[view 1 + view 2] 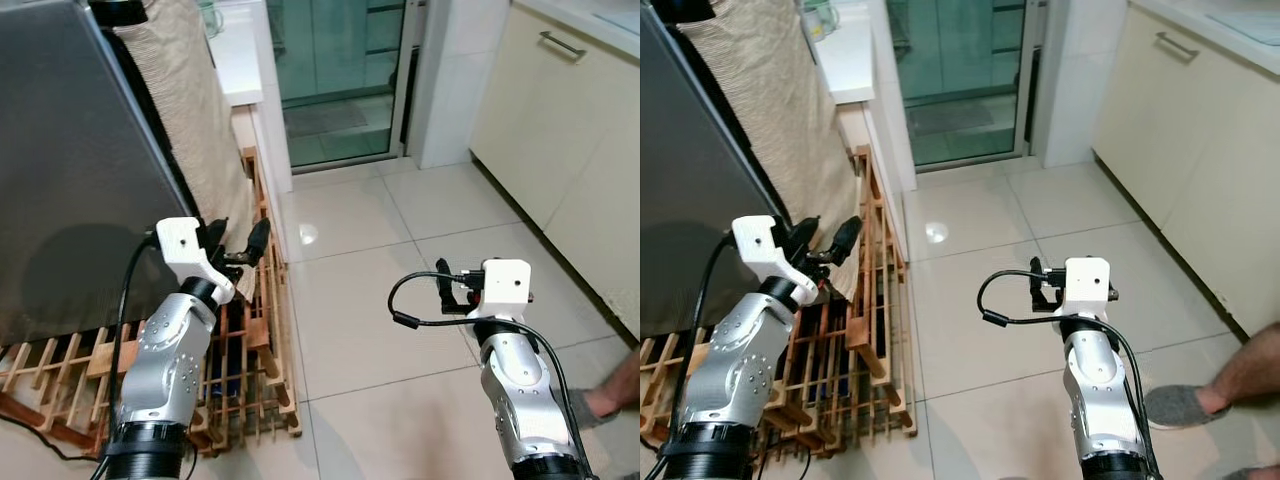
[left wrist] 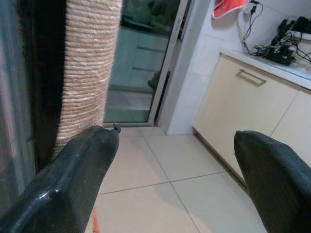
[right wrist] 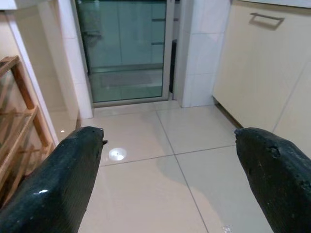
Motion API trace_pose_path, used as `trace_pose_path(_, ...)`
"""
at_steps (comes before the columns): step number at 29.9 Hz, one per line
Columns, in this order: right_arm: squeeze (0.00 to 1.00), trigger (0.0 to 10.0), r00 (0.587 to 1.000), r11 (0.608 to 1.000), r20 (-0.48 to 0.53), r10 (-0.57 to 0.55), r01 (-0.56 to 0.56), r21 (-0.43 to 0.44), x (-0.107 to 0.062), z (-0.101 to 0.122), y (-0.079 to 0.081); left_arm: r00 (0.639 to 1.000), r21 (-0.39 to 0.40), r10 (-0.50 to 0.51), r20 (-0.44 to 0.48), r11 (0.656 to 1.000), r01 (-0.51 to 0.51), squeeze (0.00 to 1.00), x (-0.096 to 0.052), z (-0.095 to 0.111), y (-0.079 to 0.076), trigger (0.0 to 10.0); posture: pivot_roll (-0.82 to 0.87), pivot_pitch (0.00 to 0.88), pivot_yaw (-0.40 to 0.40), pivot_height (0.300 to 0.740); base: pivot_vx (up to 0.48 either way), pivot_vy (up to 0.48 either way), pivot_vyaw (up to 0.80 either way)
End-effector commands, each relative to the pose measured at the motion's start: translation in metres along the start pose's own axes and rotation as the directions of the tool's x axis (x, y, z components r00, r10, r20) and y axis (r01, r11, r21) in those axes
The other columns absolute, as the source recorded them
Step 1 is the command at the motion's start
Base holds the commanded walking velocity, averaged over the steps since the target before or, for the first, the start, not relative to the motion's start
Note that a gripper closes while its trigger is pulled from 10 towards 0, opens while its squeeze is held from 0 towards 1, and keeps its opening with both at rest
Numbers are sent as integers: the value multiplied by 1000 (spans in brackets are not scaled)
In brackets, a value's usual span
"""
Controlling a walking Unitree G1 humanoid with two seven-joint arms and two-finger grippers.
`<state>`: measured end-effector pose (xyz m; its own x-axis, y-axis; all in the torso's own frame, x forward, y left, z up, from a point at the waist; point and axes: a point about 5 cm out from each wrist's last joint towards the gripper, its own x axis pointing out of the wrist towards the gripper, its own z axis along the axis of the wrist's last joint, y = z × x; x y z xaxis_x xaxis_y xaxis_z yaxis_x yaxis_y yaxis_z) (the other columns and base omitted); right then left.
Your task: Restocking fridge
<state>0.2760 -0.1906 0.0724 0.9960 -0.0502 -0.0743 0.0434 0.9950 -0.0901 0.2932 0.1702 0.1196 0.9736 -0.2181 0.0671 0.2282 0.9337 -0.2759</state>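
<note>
Fridge (image 1: 70,170): grey, flat-fronted, standing at your far left; its door looks closed, and no handle can be made out on the face you see.
Woven cover (image 1: 195,130): beige ribbed cloth hanging down the fridge's side edge, soft and loose. Expect it to drag or bunch if the fingers catch it.
Wooden rack (image 1: 255,360): slatted frame on the floor, beneath the fridge and under your left arm. It looks light and open, so it may shift if bumped.
Left gripper (image 1: 238,247): raised near the fridge's side edge, fingers (image 2: 73,179) apart, nothing between them.
Handling judgement: the door will likely be heavy, stiff and smooth. Take hold at its free edge or a recessed grip, not on the cloth; neither is clear from here.
Tiled floor (image 1: 370,300): glossy, with a light reflection; treat it as slippery.
Glass door (image 1: 335,70): ahead, beyond the rack.
Right gripper (image 1: 450,283): held over open floor, well apart from the fridge, fingers (image 3: 58,184) spread and empty.
Cabinets (image 1: 560,130): cream fronts along your right.
Person's foot (image 1: 1185,403): in a slipper, near your right arm. Keep clearance.
Stock to load: none seen.
</note>
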Motion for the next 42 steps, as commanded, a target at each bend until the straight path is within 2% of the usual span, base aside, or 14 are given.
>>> trace_pose_path(1, 0, 10000, 1000, 1000, 11, 21, -21, 1, 5, 3, 3, 995, 40, 81, 50, 996, -83, 0, -10, 14, 17, 10000, 4, 0, 52, 740, 0, 0, 0)
trace_pose_path(7, 0, 10000, 998, 998, 2, 68, -68, -14, 8, 3, 8, 993, 81, 38, 112, 996, -47, 0, -16, 36, 7, 10000, 39, 0, 26, 740, 0, 0, 0)
trace_pose_path(10, 0, 10000, 996, 996, 7, 87, -87, -17, 11, 5, 11, 993, 120, 58, 104, 990, -71, 0, -17, 36, 13, 10000, 53, 0, 18, 740, 0, 0, 0)
trace_pose_path(12, 0, 10000, 996, 996, 8, 90, -90, -13, 15, 5, 13, 992, 139, 88, 93, 985, -100, 0, -16, 33, 18, 10000, 56, 0, 18, 740, 0, 0, 0)
trace_pose_path(16, 0, 10000, 996, 996, 24, 83, -83, 14, 22, 9, 17, 990, 158, 91, 107, 982, -107, 0, -6, 35, 12, 10000, 59, 0, 15, 740, 0, 0, 0)
trace_pose_path(19, 0, 10000, 995, 995, 34, 99, -99, 18, 25, 12, 23, 990, 158, 54, 133, 985, -75, 0, 0, 40, 3, 10000, 60, 0, 16, 740, 0, 0, 0)
trace_pose_path(21, 0, 10000, 992, 993, 45, 118, -118, 8, 26, 14, 29, 987, 181, -28, 158, 983, -1, 0, 5, 49, -12, 10000, 59, 0, 19, 740, 0, 0, 0)
trace_pose_path(22, 0, 10000, 992, 993, 49, 114, -114, 8, 27, 15, 28, 984, 211, -83, 157, 976, 49, 0, 8, 53, -24, 10000, 48, 0, 34, 740, 0, 0, 0)
trace_pose_path(27, 0, 10000, 994, 996, 66, 89, -90, 14, 29, 18, 24, 972, 270, -198, 128, 950, 158, 0, 15, 57, -48, 10000, 27, 0, 51, 740, 0, 0, 0)
trace_pose_path(29, 0, 10000, 994, 996, 73, 81, -83, 18, 30, 19, 22, 978, 274, -176, 115, 952, 139, 0, 17, 53, -45, 10000, 18, 0, 54, 740, 0, 0, 0)
trace_pose_path(32, 0, 10000, 995, 997, 78, 68, -69, 18, 30, 20, 19, 993, 196, -47, 108, 980, 25, 0, 19, 46, -26, 10000, 13, 0, 49, 740, 0, 0, 0)
trace_pose_path(36, 0, 10000, 994, 997, 78, 70, -72, 14, 31, 20, 18, 989, 140, 121, 81, 981, -131, 0, 19, 37, -2, 10000, 13, 0, 42, 740, 0, 0, 0)
trace_pose_path(39, 0, 10000, 994, 997, 84, 75, -76, 6, 32, 22, 19, 984, 144, 164, 74, 974, -174, 0, 15, 33, 6, 10000, 13, 0, 41, 740, 0, -160, 0)
trace_pose_path(42, 0, 10000, 992, 996, 85, 92, -93, 0, 32, 23, 21, 991, 168, 115, 72, 978, -126, 0, 13, 31, -1, 10000, 11, 0, 42, 740, 0, -480, 454)
